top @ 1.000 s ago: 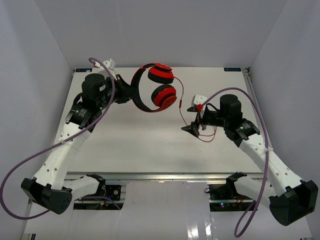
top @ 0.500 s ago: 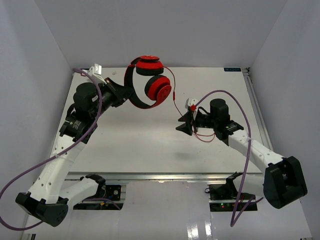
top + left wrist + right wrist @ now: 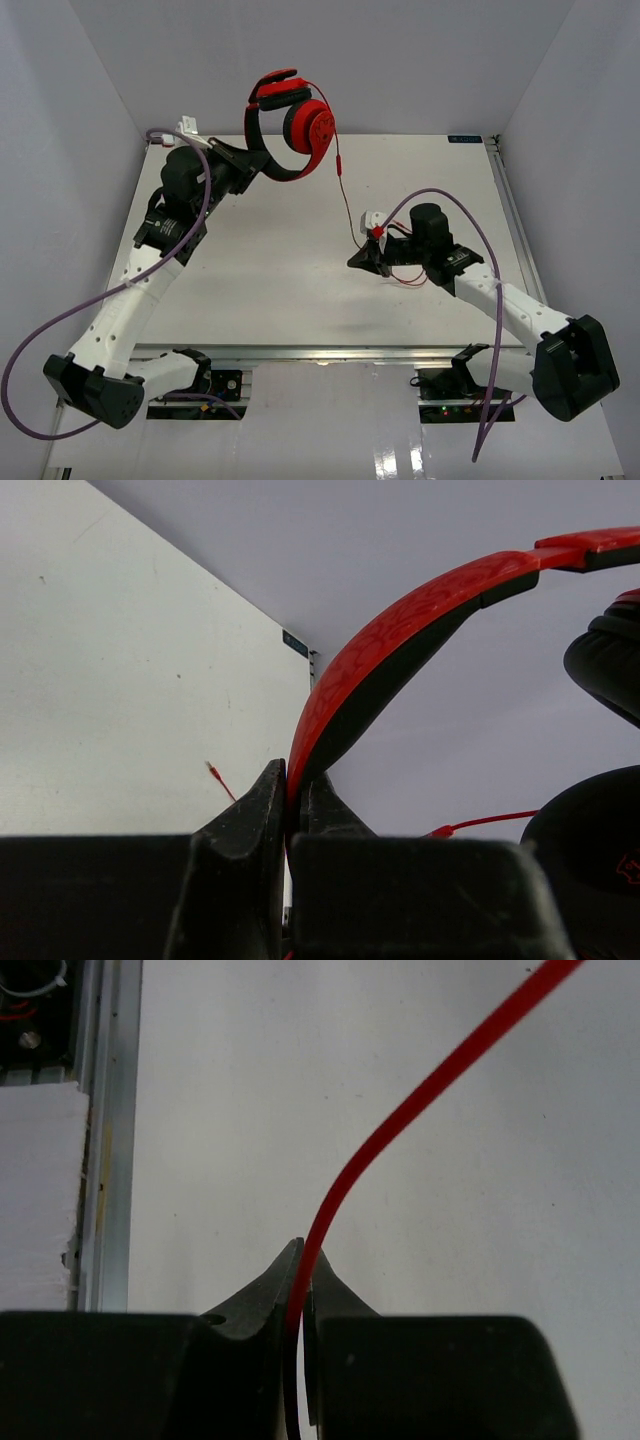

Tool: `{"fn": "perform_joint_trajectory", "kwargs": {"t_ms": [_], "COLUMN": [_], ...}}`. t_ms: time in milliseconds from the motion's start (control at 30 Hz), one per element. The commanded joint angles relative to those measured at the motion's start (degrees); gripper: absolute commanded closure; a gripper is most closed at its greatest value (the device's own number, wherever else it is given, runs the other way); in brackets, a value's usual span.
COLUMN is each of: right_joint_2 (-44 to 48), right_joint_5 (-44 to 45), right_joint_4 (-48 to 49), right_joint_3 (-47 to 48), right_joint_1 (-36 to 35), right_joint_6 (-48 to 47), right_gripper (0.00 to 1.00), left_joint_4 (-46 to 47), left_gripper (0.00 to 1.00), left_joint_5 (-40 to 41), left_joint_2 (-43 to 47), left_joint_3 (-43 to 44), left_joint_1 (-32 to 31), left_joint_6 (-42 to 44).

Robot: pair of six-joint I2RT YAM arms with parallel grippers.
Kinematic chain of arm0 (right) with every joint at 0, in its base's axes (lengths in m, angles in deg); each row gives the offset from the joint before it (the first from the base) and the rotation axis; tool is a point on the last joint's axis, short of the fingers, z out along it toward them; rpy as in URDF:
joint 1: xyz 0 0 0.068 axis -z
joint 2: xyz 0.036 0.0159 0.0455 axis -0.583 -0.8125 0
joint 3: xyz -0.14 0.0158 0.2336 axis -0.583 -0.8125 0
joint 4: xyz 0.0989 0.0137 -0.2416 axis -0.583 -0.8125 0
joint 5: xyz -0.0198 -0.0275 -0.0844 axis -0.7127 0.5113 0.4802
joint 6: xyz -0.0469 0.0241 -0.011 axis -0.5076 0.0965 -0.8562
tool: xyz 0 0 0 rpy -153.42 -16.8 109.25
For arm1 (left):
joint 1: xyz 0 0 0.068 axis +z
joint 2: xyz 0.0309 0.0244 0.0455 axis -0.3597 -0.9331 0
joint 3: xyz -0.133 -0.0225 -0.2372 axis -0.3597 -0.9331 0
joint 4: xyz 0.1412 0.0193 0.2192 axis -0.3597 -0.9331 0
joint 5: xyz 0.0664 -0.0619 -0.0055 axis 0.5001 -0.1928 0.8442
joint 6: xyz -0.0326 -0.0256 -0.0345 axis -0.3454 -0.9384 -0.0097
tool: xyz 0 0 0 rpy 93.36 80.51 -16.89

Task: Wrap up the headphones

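Fingers [image 3: 245, 830] tight on headband [image 3: 400, 620], cable [image 3: 470, 1060].

The headphones [image 3: 288, 125] are red, with round red earcups [image 3: 316, 128] and soft black padding inside. They are up in the air over the far side of the desk [image 3: 250, 280] and do not touch it. The left gripper [image 3: 290, 780] pinches the curved headband [image 3: 400, 630] tight between its two fingers. The headband is red outside and black inside. The two earcups sit close together, one higher than the other. A long thin red cable [image 3: 341, 165] hangs down from the headphones. Lower down, the right gripper [image 3: 300, 1260] squeezes the cable well above the desk. Past that spot, a loose bit of cable lies in a small loop on the desk.
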Motion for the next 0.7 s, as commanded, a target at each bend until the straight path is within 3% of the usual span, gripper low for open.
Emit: {"fn": "perform_joint_trajectory", "kwargs": {"t_ms": [0,33,200,300,533,667], "right_joint_2": [1.45,1.30,1.33,5.14,4.60,3.40], "right_joint_5": [16.89,24.10,43.71,50.63,55.59,57.09], "right_joint_4": [-11.85,-14.10,-23.44,-24.36,-29.96,-30.06], "right_joint_3": [7.62,8.94,15.43,16.12,22.38,25.68], "right_joint_1": [-3.20,-4.27,-6.88,-7.88,-8.56,-8.56], "right_joint_6": [-6.92,-8.43,-17.29,-23.98,-34.43,-36.43], "right_gripper": [0.92,0.92,0.92,0.92,0.92,0.92], "left_joint_4": [2.19,1.41,-2.97,-5.07,-5.75,-5.84], "left_gripper": [1.00,1.00,1.00,1.00,1.00,1.00], "left_joint_5": [0.24,-0.50,4.40,9.27,10.14,8.58], "left_joint_2": [-7.94,-10.38,-23.09,-29.41,-41.86,-44.29], "left_joint_3": [8.80,10.85,22.07,26.66,30.76,28.38], "left_joint_1": [0.14,0.09,-3.12,-6.73,-12.90,-16.32], "left_joint_6": [-4.17,-3.00,6.50,16.55,31.44,38.76]}}
